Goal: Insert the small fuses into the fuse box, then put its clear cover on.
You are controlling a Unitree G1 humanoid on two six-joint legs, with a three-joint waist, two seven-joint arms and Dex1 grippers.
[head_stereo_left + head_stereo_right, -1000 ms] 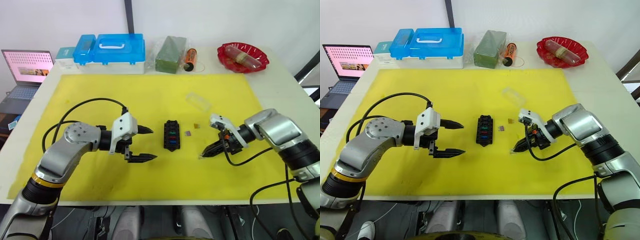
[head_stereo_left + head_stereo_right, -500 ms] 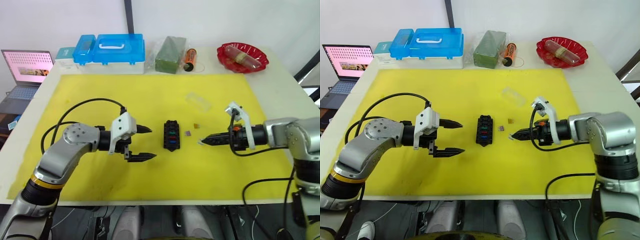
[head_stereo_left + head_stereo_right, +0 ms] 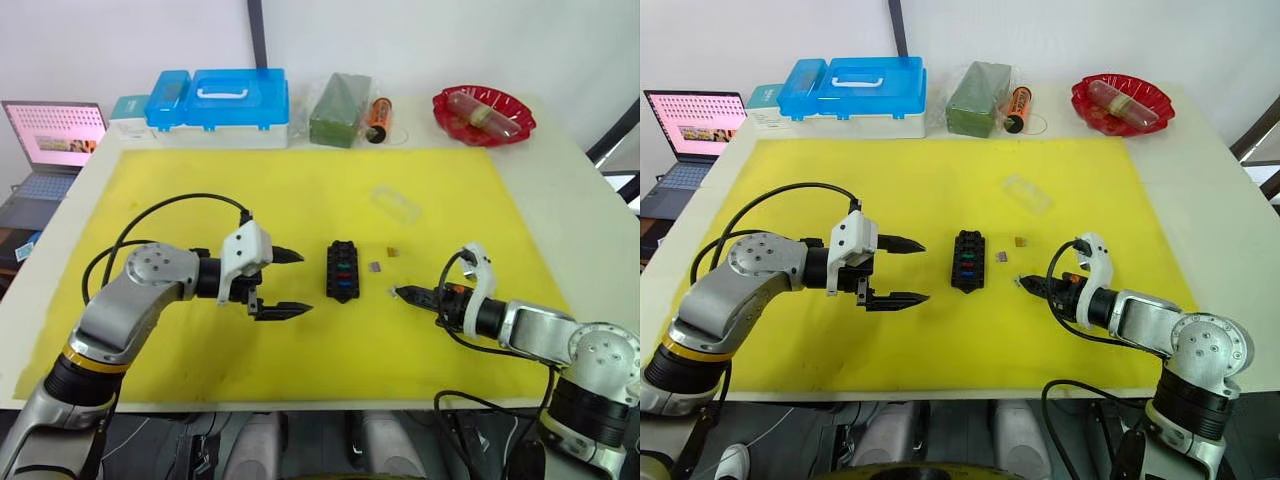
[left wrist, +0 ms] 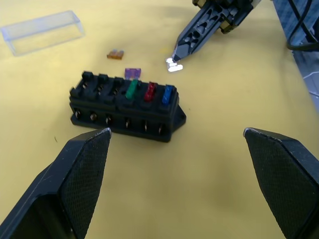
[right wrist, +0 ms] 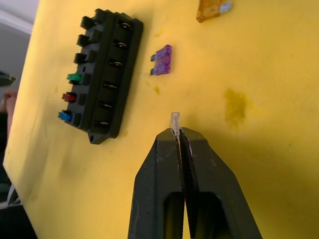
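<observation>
The black fuse box (image 3: 342, 271) lies mid-mat, with green, red and blue fuses seated in one row (image 4: 148, 92). A purple fuse (image 5: 162, 60) and an orange fuse (image 5: 212, 10) lie loose on the mat just right of it. My right gripper (image 5: 178, 132) is shut on a small grey fuse (image 5: 174, 121), its tip low over the mat right of the box (image 3: 398, 292). To the left of the box, my left gripper (image 3: 303, 283) stands open and holds nothing. The clear cover (image 3: 396, 204) lies further back on the right.
The yellow mat (image 3: 200, 190) covers the table. Along the back edge stand blue-lidded storage boxes (image 3: 220, 100), a bagged green block (image 3: 340, 108), an orange cylinder (image 3: 379, 118) and a red bowl (image 3: 484, 112). A laptop (image 3: 55, 135) sits off the table's left.
My right arm has swung down toward the near edge, and its tip now points at the box from lower right, still pinching the grey fuse. The left gripper has stayed put.
</observation>
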